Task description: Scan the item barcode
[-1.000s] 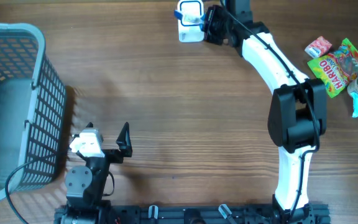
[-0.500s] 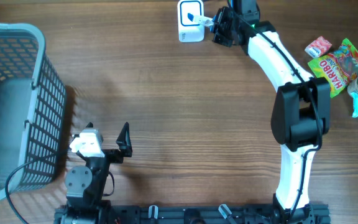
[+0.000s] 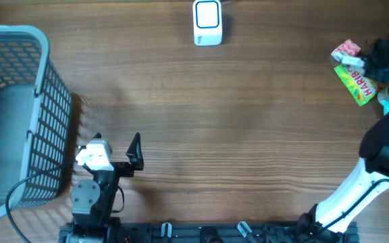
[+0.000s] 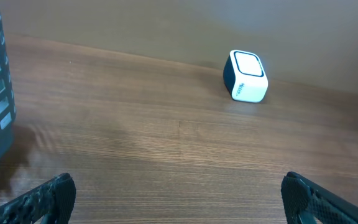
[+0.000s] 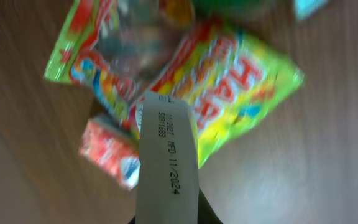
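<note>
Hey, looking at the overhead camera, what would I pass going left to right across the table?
Grey basket → left pincer, open → white scanner at the far edge → snack packets at the right edge. The right arm overlaps those packets, so I've left it out of the order.

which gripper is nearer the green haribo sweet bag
Right. The right gripper, holding a white printed strip, hangs over the bag; the left gripper sits far off beside the grey plastic basket.

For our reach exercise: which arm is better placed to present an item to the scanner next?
Right: the right gripper is shut on a white labelled item; the left gripper is open, empty.
</note>
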`<action>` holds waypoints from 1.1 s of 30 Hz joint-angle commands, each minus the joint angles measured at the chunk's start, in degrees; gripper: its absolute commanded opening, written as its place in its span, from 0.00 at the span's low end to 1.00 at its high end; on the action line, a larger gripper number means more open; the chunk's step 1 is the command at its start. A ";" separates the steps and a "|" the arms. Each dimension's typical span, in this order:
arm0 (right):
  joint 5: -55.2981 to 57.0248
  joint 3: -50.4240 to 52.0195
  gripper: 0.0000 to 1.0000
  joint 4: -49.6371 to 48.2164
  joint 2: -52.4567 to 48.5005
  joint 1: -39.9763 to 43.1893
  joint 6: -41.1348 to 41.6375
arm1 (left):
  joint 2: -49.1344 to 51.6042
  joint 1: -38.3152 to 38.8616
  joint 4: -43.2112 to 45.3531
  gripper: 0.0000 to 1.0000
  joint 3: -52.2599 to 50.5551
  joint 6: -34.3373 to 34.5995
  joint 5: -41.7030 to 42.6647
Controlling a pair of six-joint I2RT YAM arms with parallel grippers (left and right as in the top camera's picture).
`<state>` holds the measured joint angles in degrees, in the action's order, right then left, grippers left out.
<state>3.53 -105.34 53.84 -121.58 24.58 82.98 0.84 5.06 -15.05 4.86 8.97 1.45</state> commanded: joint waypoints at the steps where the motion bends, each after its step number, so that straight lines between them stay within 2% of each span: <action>1: 0.76 1.09 0.41 -2.10 0.98 1.07 -25.94 | -0.35 -0.42 0.11 1.00 -0.22 0.50 0.48; 2: -2.58 1.01 0.74 -4.35 1.38 1.29 -33.03 | -0.35 -0.42 0.11 1.00 -0.22 0.50 0.48; 3: -5.84 0.72 0.99 -5.62 2.29 1.33 -37.16 | -0.35 -0.42 0.11 1.00 -0.22 0.50 0.48; 7: -11.98 -0.55 1.00 -6.88 13.16 1.33 -39.98 | -0.35 -0.42 0.11 1.00 -0.22 0.50 0.48; 9: -15.78 -0.55 1.00 -6.36 20.22 1.31 -45.24 | -0.35 -0.42 0.11 1.00 -0.22 0.50 0.48; 15: -20.33 -0.52 1.00 4.94 47.36 1.31 -46.95 | -0.37 -0.42 0.11 1.00 -0.22 0.50 0.48; 18: -20.31 -0.52 1.00 13.70 57.70 1.31 -46.77 | -0.35 -0.42 0.11 1.00 -0.22 0.50 0.48; 23: -20.28 -0.52 1.00 25.22 67.56 1.31 -46.77 | -0.35 -0.42 0.11 1.00 -0.22 0.50 0.48; 25: -11.41 -0.52 1.00 30.05 70.18 1.33 -46.80 | -0.35 -0.42 0.11 1.00 -0.22 0.50 0.48; 27: -10.73 -0.50 1.00 37.88 71.08 1.33 -45.31 | -0.37 -0.42 0.11 1.00 -0.22 0.50 0.48; 30: -10.67 2.69 1.00 37.16 72.02 1.18 -45.55 | -0.35 -0.42 0.11 1.00 -0.22 0.50 0.48; 32: -9.20 8.31 1.00 29.77 75.30 -2.36 -46.56 | -0.35 -0.42 0.11 1.00 -0.22 0.50 0.48; 33: -9.25 12.66 1.00 22.64 78.27 -5.38 -49.18 | -0.35 -0.42 0.11 1.00 -0.22 0.50 0.48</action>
<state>-7.77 -98.83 84.62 -48.18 23.51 37.19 0.84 5.06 -15.05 4.86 8.97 1.45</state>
